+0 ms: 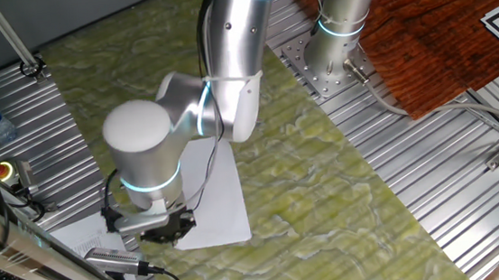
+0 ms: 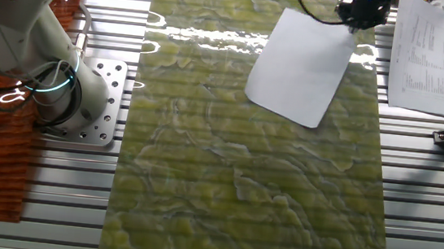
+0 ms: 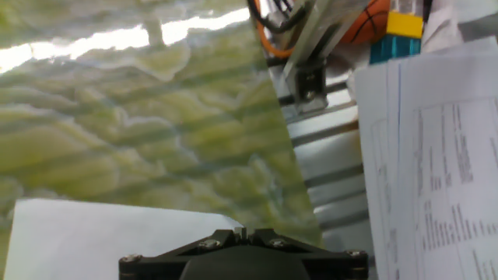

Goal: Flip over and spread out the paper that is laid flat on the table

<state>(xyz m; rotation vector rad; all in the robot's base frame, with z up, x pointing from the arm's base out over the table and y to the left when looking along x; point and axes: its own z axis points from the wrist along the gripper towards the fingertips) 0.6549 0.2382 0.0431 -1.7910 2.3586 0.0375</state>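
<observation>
Lying flat near bench (image 2: 249,184) edge: paper (image 2: 301,67), apparently not yet flipped. Gripper (image 2: 366,9) holds paper by its corner; fingers closed on it. Flip and spreading remain.

The light is bright and comes from above, and it makes shiny white streaks on the table (image 2: 214,38) at its far end in the other fixed view and the hand view. The hand view is soft and a bit blurry, with fuzzy printed sheets (image 3: 443,155). The paper (image 1: 213,193) has arm shadow on it.
</observation>
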